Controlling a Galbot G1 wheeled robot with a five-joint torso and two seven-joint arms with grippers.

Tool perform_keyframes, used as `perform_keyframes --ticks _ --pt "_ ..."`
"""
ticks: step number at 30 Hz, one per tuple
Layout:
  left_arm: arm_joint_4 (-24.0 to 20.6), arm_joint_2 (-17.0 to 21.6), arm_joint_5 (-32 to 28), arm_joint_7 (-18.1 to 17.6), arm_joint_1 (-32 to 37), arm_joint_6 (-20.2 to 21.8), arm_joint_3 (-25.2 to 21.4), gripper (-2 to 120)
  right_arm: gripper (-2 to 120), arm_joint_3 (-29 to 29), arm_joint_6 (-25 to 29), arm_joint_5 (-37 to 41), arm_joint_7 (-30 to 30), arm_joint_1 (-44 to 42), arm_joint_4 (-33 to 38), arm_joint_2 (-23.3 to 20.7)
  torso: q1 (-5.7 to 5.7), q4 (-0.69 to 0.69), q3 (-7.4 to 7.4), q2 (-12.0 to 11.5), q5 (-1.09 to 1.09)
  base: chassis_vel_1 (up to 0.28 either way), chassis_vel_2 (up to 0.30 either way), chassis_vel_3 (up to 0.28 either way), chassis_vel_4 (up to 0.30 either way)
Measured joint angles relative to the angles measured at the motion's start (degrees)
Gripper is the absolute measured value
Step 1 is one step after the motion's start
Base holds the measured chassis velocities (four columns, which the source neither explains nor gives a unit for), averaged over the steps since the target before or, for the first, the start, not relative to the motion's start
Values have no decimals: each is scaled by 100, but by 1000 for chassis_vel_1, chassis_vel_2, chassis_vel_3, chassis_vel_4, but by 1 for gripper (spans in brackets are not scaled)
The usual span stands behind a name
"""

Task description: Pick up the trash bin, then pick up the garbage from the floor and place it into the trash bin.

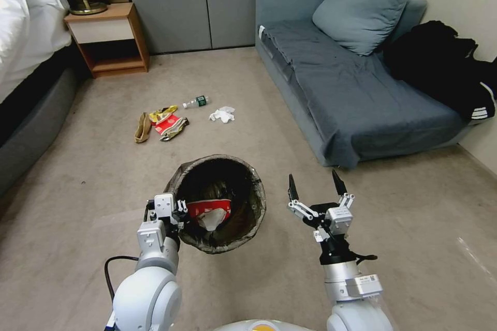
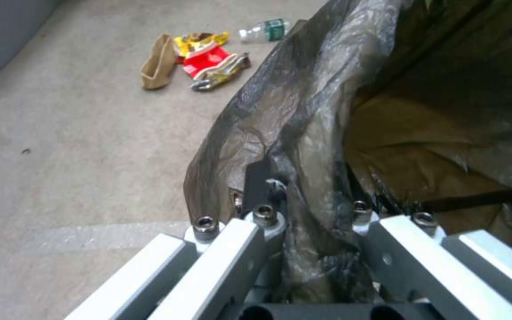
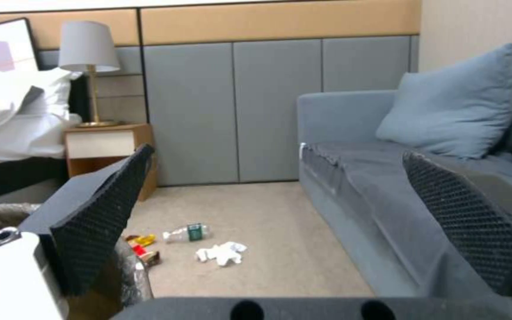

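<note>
The trash bin (image 1: 220, 201) sits at the lower middle of the head view, lifted off the floor (image 1: 103, 165) and tipped so its mouth faces up toward the camera, which keeps the opening ready to receive things; a red-and-white packet (image 1: 209, 209) already lies inside. The left gripper (image 1: 173, 212) holds it at the near left rim, its fingers pinched over the folded bag (image 2: 280, 133) and the rim, as the left wrist view shows. The right gripper (image 1: 317, 186), at the lower right, stands spread wide and holding nothing, pointing toward the litter, probably kept free for picking. The remaining garbage (image 1: 165, 124) lies at the upper-middle left of the frame: brown bag, wrappers, a bottle (image 1: 195, 102) and a tissue (image 1: 222, 114), well apart from the bin.
</note>
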Motion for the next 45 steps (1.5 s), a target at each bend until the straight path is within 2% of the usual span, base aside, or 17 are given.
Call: perform_keyframes --ticks 28,34,45 --pt "26 -46 55 -20 -31 -81 -9 2 100 6 -10 19 -45 65 26 9 0 3 0 0 0 88 88 89 85" --pt "61 -50 59 -12 -41 -95 12 2 100 14 9 24 -62 64 12 34 0 -2 0 0 0 11 6 5 9" --pt "52 -53 49 -12 -41 -100 5 2 100 25 90 4 -100 47 -31 97 0 0 0 0 0 0 0 0 0"
